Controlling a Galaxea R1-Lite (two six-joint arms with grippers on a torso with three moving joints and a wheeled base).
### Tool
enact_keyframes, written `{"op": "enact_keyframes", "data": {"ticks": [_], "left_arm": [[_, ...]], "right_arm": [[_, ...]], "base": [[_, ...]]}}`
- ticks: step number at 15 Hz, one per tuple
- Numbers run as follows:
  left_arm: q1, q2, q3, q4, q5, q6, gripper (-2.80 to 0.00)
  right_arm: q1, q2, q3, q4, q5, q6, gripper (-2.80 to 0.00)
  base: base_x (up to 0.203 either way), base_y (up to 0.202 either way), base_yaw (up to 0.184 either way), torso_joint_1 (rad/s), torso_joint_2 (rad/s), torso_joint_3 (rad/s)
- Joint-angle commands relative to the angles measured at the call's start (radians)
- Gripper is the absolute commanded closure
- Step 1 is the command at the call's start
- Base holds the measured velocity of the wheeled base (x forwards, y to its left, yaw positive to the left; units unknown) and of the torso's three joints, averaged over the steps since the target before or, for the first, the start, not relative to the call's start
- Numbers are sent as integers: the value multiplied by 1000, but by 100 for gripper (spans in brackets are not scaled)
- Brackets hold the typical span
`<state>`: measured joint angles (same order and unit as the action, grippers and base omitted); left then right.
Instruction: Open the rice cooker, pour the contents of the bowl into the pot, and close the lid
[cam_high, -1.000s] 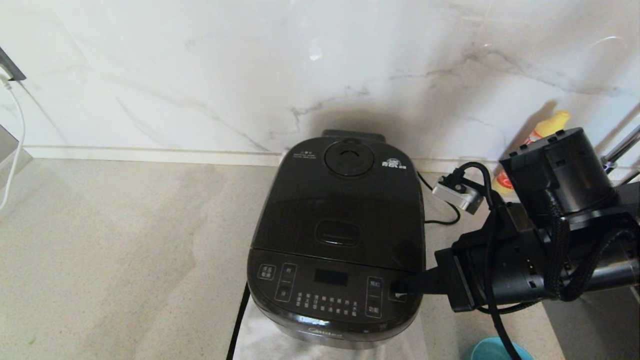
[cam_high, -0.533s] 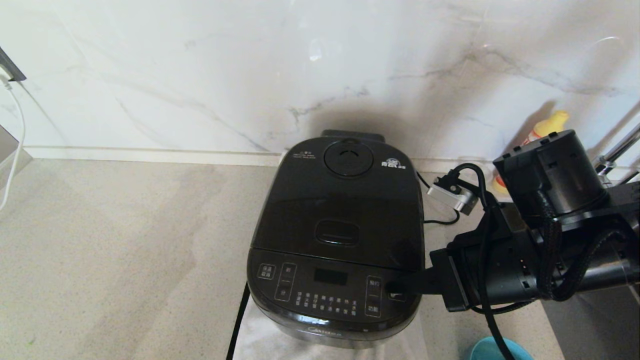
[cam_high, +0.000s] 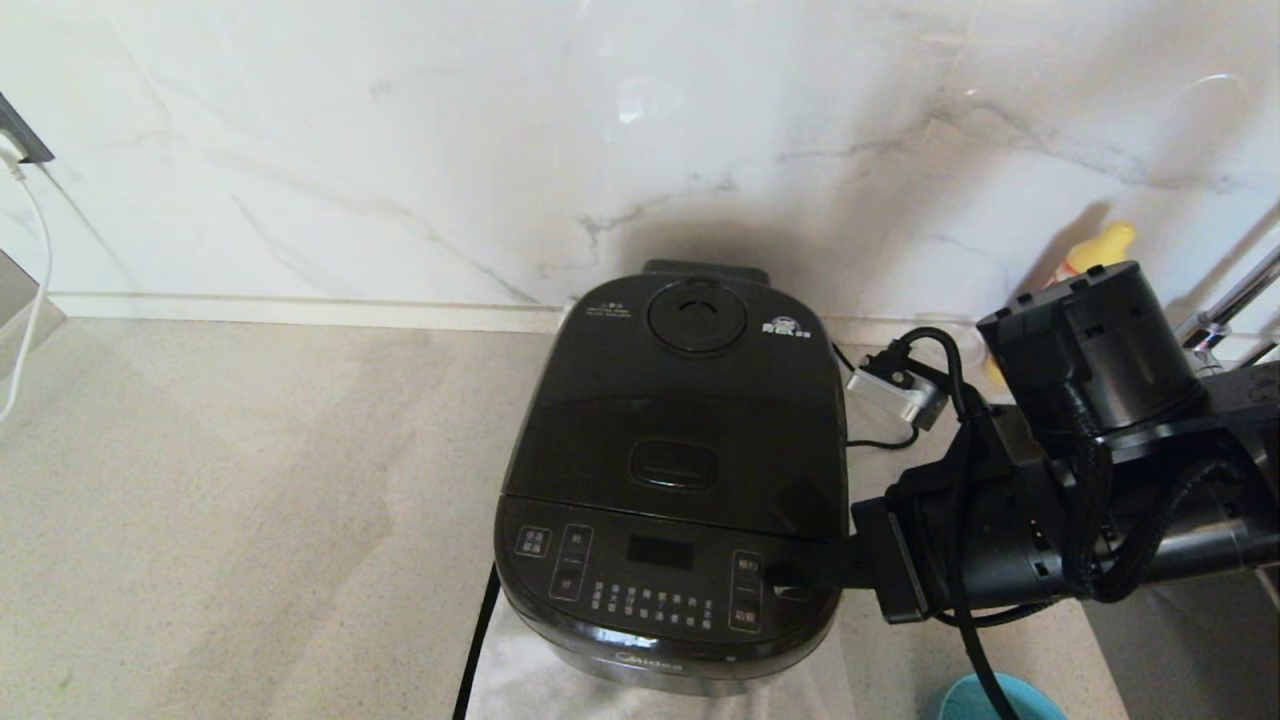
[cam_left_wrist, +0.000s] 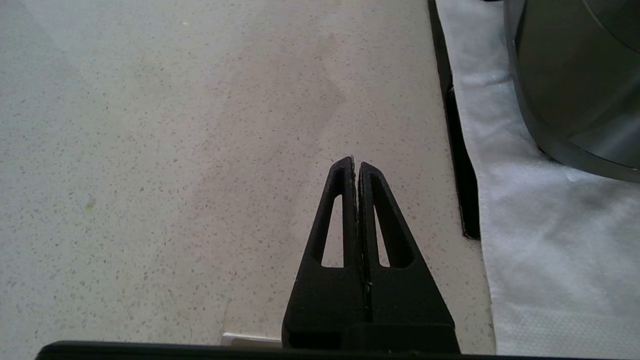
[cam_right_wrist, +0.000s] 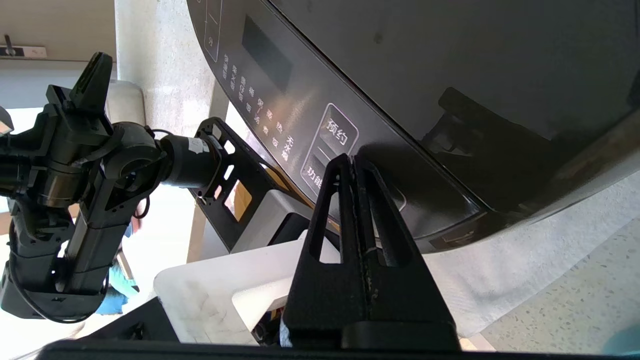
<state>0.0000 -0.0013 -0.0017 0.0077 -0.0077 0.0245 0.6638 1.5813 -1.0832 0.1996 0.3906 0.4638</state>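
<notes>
Speckled counter (cam_high: 220, 520): right gripper (cam_high: 775, 574) closed over rice cooker (cam_high: 680, 470) front panel.

One rice cooker (cam_high: 675, 470); one yellow bottle (cam_high: 1095, 250); one blue bowl (cam_high: 985, 700); two grippers, left (cam_left_wrist: 356, 167) and right (cam_right_wrist: 350, 162).

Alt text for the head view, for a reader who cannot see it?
A black rice cooker sits lid shut on a speckled counter by a marble wall. The right gripper, fingers shut, reaches in over the front button panel.
</notes>
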Motion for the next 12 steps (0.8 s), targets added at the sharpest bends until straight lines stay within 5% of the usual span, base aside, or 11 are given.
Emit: {"op": "enact_keyframes", "data": {"ticks": [1, 12], "left_arm": [[0, 1, 0, 0, 0, 0, 0], [0, 1, 0, 0, 0, 0, 0]], "right_arm": [[0, 13, 2, 1, 1, 8, 0], [-3, -33, 0, -29, -2, 16, 0]], "base": [[0, 0, 0, 0, 0, 0], [0, 0, 0, 0, 0, 0]]}}
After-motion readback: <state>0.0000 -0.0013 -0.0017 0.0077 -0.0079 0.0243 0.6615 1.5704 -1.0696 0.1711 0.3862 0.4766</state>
